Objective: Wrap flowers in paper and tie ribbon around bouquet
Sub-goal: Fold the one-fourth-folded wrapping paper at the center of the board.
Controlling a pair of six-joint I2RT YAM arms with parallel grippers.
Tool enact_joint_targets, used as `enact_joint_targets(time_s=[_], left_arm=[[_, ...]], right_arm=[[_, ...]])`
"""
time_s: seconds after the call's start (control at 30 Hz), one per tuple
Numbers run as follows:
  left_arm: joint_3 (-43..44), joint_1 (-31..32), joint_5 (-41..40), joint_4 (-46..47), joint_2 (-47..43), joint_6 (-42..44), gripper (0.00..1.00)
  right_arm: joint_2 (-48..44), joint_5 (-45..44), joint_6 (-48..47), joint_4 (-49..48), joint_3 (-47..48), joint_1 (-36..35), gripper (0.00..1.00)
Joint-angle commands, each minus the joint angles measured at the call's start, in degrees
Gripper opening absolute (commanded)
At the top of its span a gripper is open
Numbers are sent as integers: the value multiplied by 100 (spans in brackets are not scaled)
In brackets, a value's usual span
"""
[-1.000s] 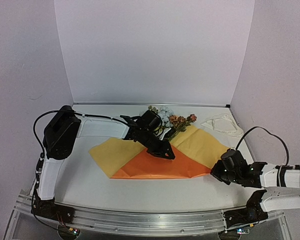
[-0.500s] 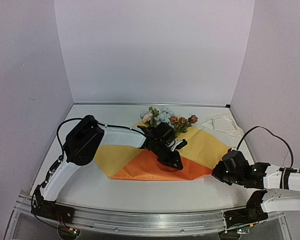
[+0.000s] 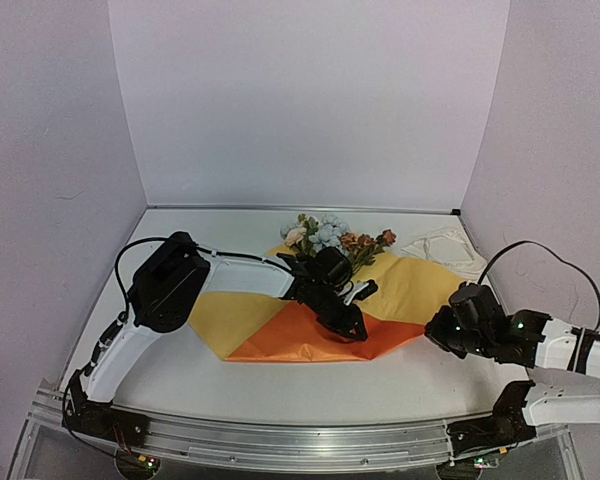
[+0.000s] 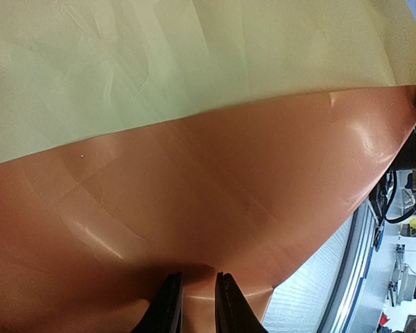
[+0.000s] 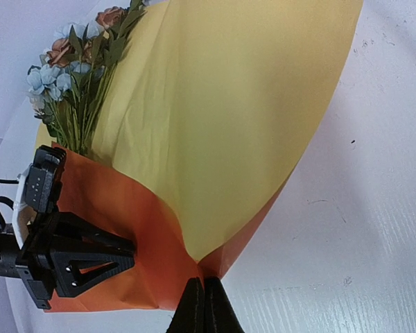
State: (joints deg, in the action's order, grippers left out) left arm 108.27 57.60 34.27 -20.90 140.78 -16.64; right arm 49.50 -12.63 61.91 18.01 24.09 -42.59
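The paper lies across the table, yellow face up, with an orange flap folded over at the front. The flowers lie on it, blooms toward the back and stems hidden under the flap and the left arm. My left gripper rests low on the orange flap; in the left wrist view its jaws stand a little apart with only orange paper behind them. My right gripper is shut on the paper's right front corner, held just off the table. The ribbon lies bunched at the back right.
White walls close in the table at the back and both sides. The metal rail runs along the near edge. In the right wrist view the left gripper sits on the orange flap beside the flower stems.
The left arm swung right and nearer, its gripper sliding along the orange flap. The right gripper rose slightly and shifted toward the back, lifting the pinched paper corner.
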Motion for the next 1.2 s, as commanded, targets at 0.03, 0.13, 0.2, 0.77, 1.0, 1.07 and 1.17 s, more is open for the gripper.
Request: enact_joint_targets(time_s=[0.03, 0.13, 0.2, 0.77, 1.0, 1.07, 1.17], left_arm=[[-137, -30, -279, -119, -351, 263, 19], [-194, -30, -153, 55, -595, 314, 20], [-232, -25, 28, 172, -766, 355, 20], [-575, 352, 1085, 278, -791, 887, 18], [-291, 408, 1024, -67, -390, 1237, 18], [-356, 408, 907, 10, -381, 1235, 18], [-358, 401, 842, 56, -313, 1207, 19]], right_arm=[[183, -233, 84, 247, 260, -49, 0], [222, -333, 41, 489, 392, -84, 0], [261, -384, -32, 654, 480, -112, 0], [431, -419, -2, 976, 795, -197, 0], [548, -83, 74, 969, 935, -197, 0], [512, -21, 94, 991, 929, -197, 0], [439, 121, 190, 996, 865, -204, 0]])
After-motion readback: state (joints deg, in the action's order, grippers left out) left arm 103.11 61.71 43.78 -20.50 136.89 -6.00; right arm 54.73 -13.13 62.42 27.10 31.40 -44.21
